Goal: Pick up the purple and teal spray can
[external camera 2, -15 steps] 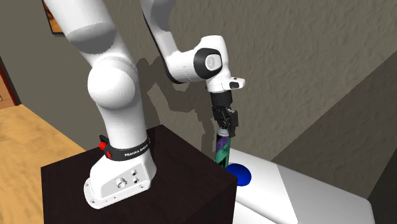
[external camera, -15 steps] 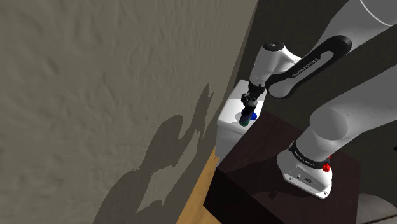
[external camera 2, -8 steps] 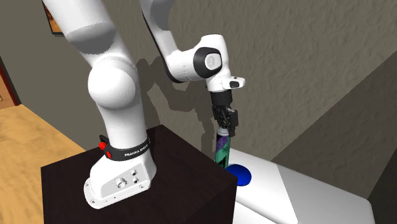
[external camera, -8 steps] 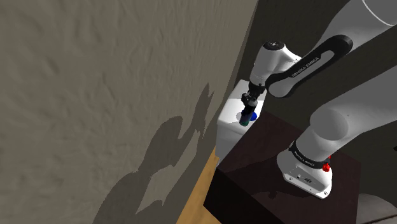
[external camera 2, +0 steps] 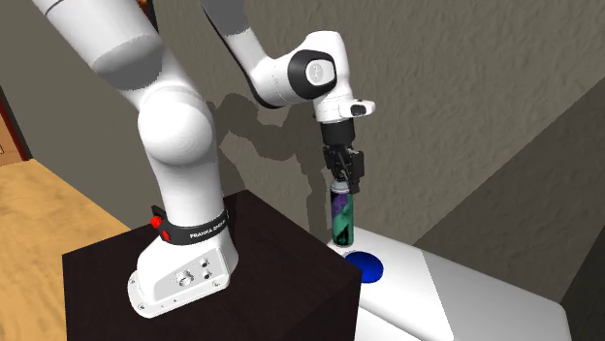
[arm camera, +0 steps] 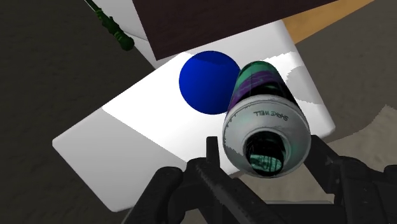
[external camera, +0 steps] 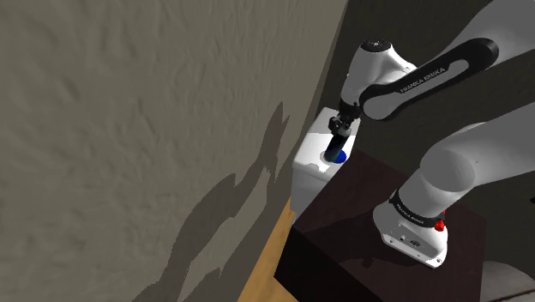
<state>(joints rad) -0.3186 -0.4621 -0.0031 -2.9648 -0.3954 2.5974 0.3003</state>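
The purple and teal spray can (external camera 2: 341,217) hangs upright above the white surface (external camera 2: 456,291), its base off the top. My black gripper (external camera 2: 340,181) is shut on its upper end. Through the wrist camera the can (arm camera: 264,118) runs straight away from the hand, its grey cap end nearest, clasped between the two fingers (arm camera: 213,156). From the shoulder camera the gripper (external camera: 337,137) holds the can (external camera: 331,150) over the white block (external camera: 307,167). A blue disc (external camera 2: 366,264) lies on the white top just below and beside the can.
The dark stand (external camera 2: 204,300) carrying the arm's base borders the white block. A grey-brown wall (external camera: 129,129) rises close behind. A thin dark green rod (arm camera: 111,25) lies beyond the white block. Wooden floor (external camera 2: 39,208) shows past the stand.
The arm has risen and lifted the can with it; the can's base now hangs higher above the white top and the blue disc.
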